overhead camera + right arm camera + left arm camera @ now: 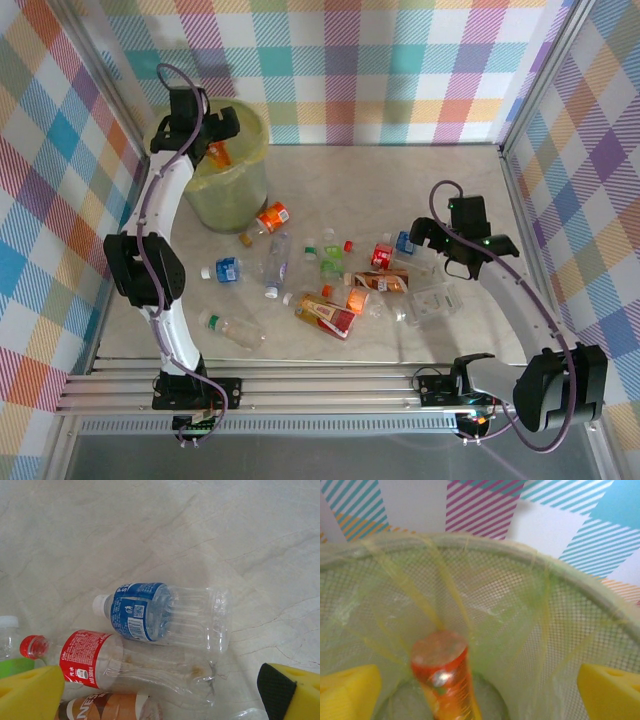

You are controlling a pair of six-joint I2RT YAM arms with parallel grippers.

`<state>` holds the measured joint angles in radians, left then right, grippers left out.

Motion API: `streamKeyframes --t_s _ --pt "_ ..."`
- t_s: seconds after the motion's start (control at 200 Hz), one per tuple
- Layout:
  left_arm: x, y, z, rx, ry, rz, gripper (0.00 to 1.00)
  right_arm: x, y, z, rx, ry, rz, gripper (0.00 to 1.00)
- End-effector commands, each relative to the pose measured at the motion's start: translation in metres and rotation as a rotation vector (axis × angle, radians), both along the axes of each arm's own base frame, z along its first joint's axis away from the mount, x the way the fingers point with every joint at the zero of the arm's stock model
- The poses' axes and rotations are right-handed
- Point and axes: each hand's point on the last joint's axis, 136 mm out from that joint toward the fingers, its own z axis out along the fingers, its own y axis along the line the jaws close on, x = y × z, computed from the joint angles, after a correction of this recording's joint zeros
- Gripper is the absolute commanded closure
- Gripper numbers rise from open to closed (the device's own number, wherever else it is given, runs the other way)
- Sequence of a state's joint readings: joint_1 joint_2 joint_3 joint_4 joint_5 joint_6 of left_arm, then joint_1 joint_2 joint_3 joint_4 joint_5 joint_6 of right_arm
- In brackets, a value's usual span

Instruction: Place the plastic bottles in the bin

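Over the bin (pixel 235 195) | my left gripper (pixel 479 692) gapes, freeing the orange-label bottle (pixel 442 675) | right gripper (pixel 160 692) apart above blue-label bottle (pixel 160 617)

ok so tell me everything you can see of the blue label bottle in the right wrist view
The blue-label bottle is small and made of clear plastic, with a ribbed body, a blue wrap label with white print near the neck and a white cap. It looks empty and only lightly dented. It lies on its side on the pale marbled table, cap pointing left. A red-label bottle lies alongside just below it, seemingly touching near the label end.
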<state>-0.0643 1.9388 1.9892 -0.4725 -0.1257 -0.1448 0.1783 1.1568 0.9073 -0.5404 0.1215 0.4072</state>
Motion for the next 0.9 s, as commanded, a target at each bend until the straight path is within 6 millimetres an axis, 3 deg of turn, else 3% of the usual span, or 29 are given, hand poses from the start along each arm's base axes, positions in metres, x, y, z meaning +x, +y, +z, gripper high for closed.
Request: streamKeyframes --t_s 0.0,0.24,0.35,0.435,0.63,0.81,0.895 --pt "-0.004 -0.006 0.035 -0.014 -0.047 0.003 0.0 0.006 -0.002 0.01 -0.025 -0.027 0.003 0.0" --pt "-0.041 -0.015 0.097 -0.079 -0.126 0.011 0.0 0.008 -0.004 0.019 -0.055 -0.047 0.017 0.0" --pt "-0.072 -0.012 0.119 -0.128 -0.138 0.041 0.0 0.008 -0.004 0.02 -0.057 -0.05 0.023 0.0" --pt "-0.103 -0.007 0.124 -0.174 -0.116 0.08 0.0 0.007 -0.004 0.02 -0.06 -0.046 0.027 0.0" --pt "-0.189 -0.007 0.098 -0.354 -0.104 0.117 0.0 0.004 -0.004 0.021 -0.058 -0.053 0.026 0.0" --pt "-0.274 0.003 0.039 -0.507 -0.053 0.233 0.0 0.004 -0.004 0.021 -0.065 -0.049 0.038 0.0" --pt "-0.31 0.009 0.002 -0.557 0.013 0.303 0.0 0.004 -0.004 0.022 -0.066 -0.052 0.039 0.0"
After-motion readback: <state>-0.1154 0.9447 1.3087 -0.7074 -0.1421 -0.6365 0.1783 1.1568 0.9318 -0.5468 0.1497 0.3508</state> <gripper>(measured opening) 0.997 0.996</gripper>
